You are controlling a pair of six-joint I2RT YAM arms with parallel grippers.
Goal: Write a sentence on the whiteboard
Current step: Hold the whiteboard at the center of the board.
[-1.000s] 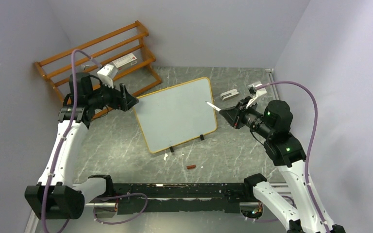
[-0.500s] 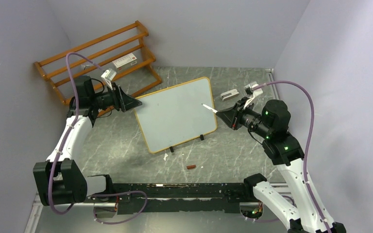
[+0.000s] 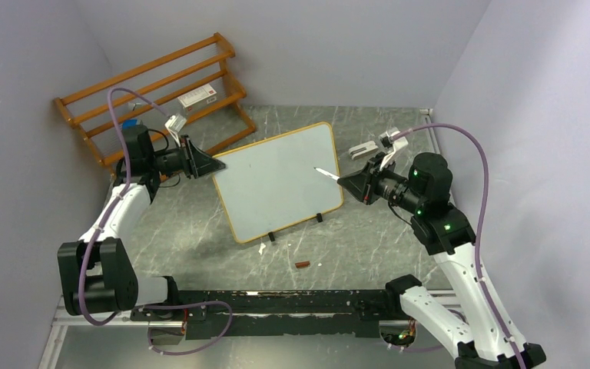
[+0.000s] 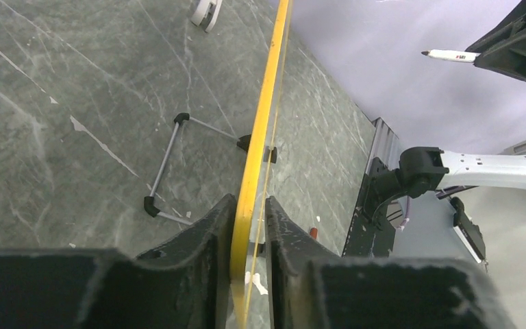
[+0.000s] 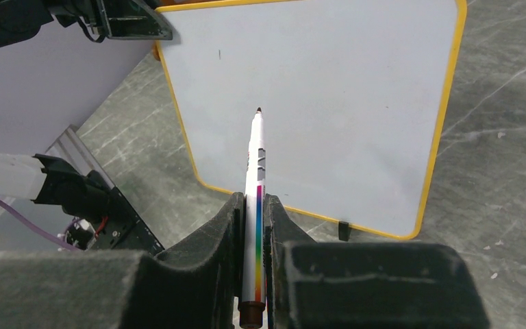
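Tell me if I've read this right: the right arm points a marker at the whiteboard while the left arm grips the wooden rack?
Not quite. The left end effector grips the whiteboard by its yellow frame edge, not the wooden rack; the left wrist view shows this. The marker does point at the board.

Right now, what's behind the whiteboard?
A thin wire stand props the whiteboard from behind, its black feet on the grey table. From above, the whiteboard covers that stand, so only the left wrist view shows it.
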